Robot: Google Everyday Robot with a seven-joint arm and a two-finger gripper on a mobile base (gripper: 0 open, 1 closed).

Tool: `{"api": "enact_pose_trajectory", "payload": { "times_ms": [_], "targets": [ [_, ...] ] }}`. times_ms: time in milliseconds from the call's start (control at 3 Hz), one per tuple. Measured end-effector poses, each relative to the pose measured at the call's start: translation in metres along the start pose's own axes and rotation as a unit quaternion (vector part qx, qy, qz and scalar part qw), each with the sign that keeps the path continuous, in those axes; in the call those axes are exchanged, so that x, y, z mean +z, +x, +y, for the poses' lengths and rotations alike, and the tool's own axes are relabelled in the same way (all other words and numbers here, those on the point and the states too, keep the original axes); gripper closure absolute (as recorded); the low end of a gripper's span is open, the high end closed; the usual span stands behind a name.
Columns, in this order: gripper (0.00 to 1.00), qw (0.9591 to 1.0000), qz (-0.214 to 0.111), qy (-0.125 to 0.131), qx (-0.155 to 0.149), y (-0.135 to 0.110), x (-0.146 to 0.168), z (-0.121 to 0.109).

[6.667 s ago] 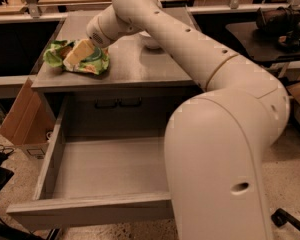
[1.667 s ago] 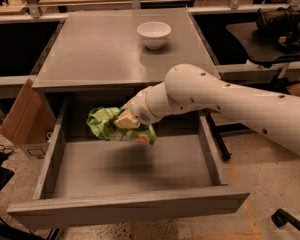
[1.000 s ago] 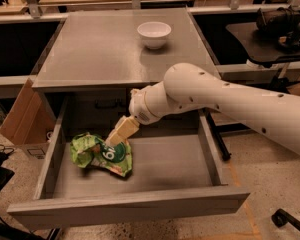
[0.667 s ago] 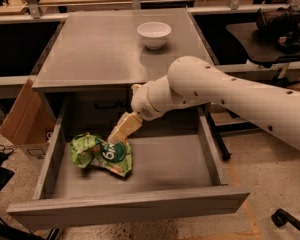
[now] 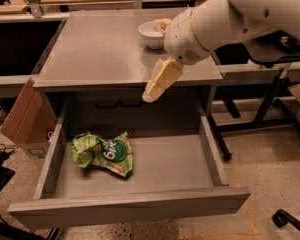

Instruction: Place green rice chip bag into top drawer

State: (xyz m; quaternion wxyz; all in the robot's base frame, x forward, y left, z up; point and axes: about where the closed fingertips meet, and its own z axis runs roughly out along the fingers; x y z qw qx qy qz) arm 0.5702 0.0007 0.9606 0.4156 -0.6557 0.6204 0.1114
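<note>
lying in the top drawer (image 5: 140, 206), the green rice chip bag (image 5: 104, 154) looks delivered; the gripper (image 5: 157, 84) has risen to the table (image 5: 100, 49) edge, wide open.

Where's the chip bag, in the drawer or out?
In. The bag lies on the drawer floor, left side. The claw hangs above the drawer.

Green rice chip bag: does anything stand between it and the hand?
Nothing visible does. The hand hangs over the back of the open top drawer, near the tabletop front edge. The green rice chip bag lies on the drawer floor, left side, with open space between.
</note>
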Motion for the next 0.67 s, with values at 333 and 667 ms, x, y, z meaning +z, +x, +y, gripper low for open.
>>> {"api": "enact_pose_trajectory", "payload": {
  "times_ms": [333,667],
  "targets": [
    [0.00,0.9970,0.073,0.003,-0.026,-0.005,-0.067,-0.005],
    [0.00,0.9849,0.168,0.044,0.003,0.001,-0.128,0.006]
  ]
}}
